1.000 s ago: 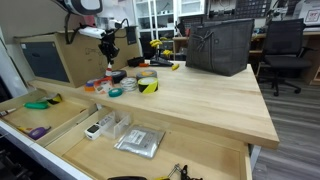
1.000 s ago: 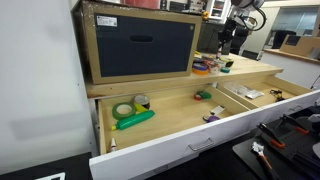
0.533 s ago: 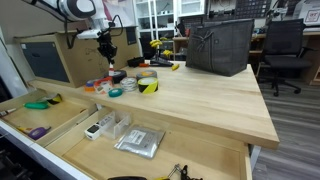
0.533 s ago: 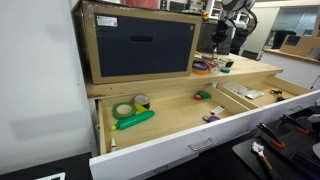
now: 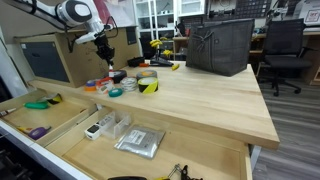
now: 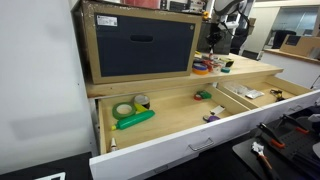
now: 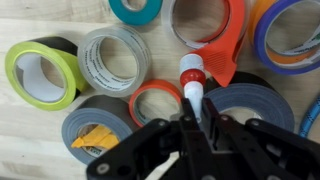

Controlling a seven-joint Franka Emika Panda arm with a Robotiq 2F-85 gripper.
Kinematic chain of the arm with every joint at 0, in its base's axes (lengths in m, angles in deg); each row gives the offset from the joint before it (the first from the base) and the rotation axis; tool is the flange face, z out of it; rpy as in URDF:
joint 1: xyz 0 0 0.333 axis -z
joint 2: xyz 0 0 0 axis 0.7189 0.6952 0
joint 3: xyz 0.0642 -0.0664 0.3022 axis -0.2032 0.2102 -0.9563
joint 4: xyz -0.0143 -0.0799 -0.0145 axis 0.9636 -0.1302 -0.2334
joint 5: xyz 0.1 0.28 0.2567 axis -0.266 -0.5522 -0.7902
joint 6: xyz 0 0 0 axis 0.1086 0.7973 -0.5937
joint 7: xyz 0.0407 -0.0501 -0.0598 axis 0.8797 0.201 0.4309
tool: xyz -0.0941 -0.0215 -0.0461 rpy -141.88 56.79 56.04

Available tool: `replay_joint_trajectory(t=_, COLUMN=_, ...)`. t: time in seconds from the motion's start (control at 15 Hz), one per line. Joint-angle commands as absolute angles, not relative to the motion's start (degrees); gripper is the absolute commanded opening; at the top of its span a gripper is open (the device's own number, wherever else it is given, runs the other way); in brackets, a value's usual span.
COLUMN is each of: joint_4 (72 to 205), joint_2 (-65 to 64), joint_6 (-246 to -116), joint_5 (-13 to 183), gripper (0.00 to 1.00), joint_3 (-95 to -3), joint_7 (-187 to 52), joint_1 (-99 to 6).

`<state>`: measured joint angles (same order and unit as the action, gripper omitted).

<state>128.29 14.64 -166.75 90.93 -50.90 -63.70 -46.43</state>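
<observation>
Red-banded white marker (image 7: 190, 82) (possibly a glue pen, the tip is small) is pinched upright in the gripper (image 7: 198, 125), above a grey tape roll (image 7: 95, 125) and an orange tape roll (image 7: 155, 100) on the wooden table (image 5: 200, 95).

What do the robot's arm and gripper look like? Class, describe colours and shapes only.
The arm is white, built of rounded, tube-like segments with darker bands at the joints. The gripper is black and angular, with two slim fingers set close together.
</observation>
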Motion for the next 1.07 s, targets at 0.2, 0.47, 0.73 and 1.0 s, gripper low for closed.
replay_joint_trajectory(t=0.2, joint_4=128.32, joint_2=14.15, joint_6=-167.34, joint_5=94.00, gripper=0.04, joint_3=-48.18, joint_7=-65.08, joint_1=-46.32)
replay_joint_trajectory(t=0.47, joint_4=128.13, joint_2=15.55, joint_6=-169.02, joint_5=94.87, gripper=0.04, joint_3=-47.51, joint_7=-66.40, joint_1=-46.66)
replay_joint_trajectory(t=0.73, joint_4=128.10, joint_2=17.44, joint_6=-171.69, joint_5=96.96, gripper=0.04, joint_3=-46.88, joint_7=-69.61, joint_1=-47.86)
replay_joint_trajectory(t=1.0, joint_4=128.48, joint_2=18.36, joint_6=-174.02, joint_5=97.87, gripper=0.04, joint_3=-47.10, joint_7=-71.85, joint_1=-48.78)
